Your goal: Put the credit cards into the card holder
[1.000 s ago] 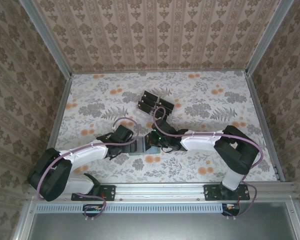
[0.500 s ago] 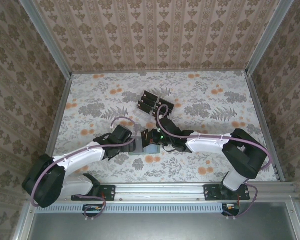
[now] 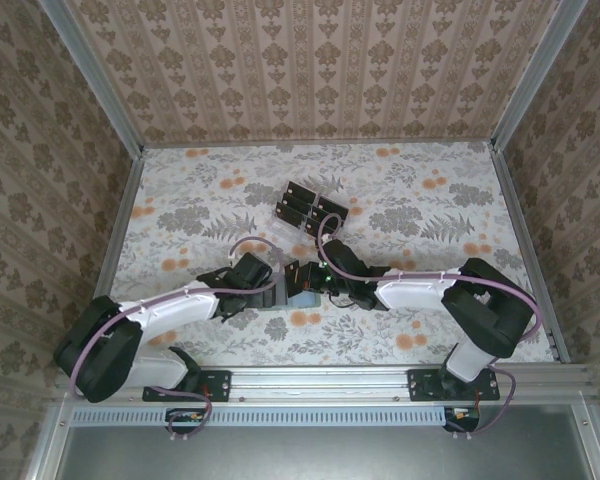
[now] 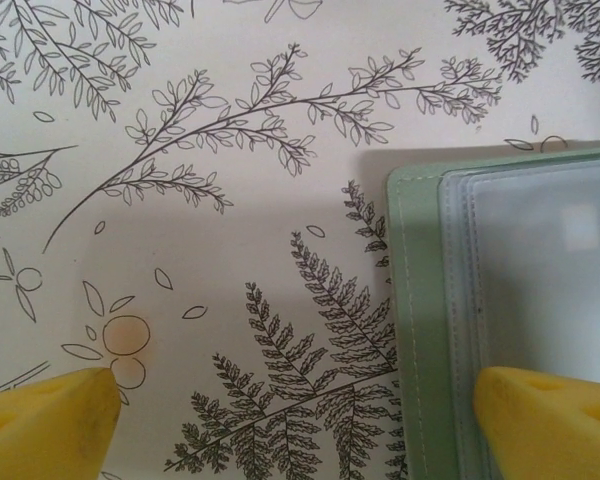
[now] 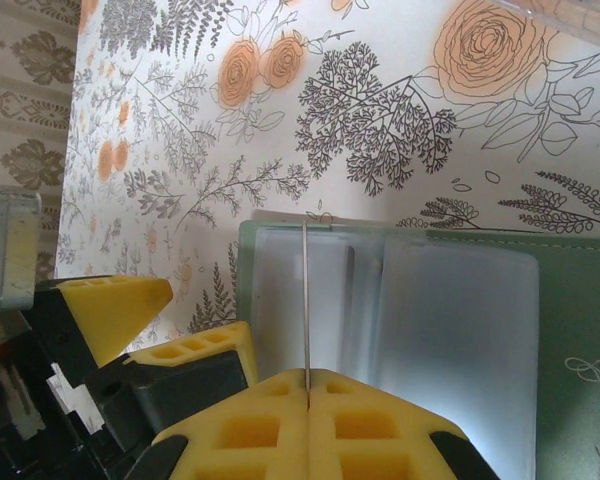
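The card holder (image 3: 300,300) is seen from overhead lying open near the front of the flowered table (image 3: 430,200), hemmed in between the left gripper (image 3: 272,288) and the right gripper (image 3: 302,276). The clear rack (image 3: 310,208) of black cards stands well apart behind it. What is lost from above is supplied by the wrist cameras. The right gripper (image 5: 307,385) is shown clamped tight on a single credit card (image 5: 306,300) (seen edge-on, as a thin dark line) held upright over the clear plastic sleeves (image 5: 450,320); whether card and sleeve touch cannot be told. The left gripper (image 4: 295,425) is shown spread wide with nothing in it, one yellow fingertip (image 4: 550,420) over the edge of the card holder's clear sleeves and the other over bare table. Compared with a second earlier, the right gripper has been raised a little and turned slightly over the holder; the rack has not been moved.
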`<action>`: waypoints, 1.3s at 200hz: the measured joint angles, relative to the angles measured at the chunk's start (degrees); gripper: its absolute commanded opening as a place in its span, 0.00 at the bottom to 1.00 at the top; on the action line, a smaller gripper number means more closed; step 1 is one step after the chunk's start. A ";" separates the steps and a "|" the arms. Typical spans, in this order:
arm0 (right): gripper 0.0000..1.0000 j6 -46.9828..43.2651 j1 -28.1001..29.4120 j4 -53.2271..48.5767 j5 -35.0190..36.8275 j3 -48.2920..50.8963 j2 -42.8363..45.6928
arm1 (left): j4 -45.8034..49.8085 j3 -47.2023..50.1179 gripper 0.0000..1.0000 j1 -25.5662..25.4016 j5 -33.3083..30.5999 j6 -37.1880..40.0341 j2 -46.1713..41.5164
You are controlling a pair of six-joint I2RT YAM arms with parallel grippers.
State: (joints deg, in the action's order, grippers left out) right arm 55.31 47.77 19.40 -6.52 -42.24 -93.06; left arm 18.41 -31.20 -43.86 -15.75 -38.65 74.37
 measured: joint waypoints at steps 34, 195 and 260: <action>0.00 0.13 -0.57 2.99 0.00 1.53 -0.35 | 0.02 0.00 1.00 0.00 -0.68 -0.35 0.22; 0.00 3.69 -0.81 18.12 0.02 6.67 -6.43 | 0.00 0.46 1.00 0.00 -1.27 -0.79 0.26; 0.00 5.55 -0.81 21.88 0.00 7.76 -8.02 | 0.00 0.50 1.00 0.00 -1.27 -0.81 0.26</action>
State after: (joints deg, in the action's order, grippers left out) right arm 60.86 46.96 41.28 -6.52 -34.48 -101.08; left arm 18.41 -30.70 -43.86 -17.02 -39.46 74.63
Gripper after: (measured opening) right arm 0.064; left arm 0.997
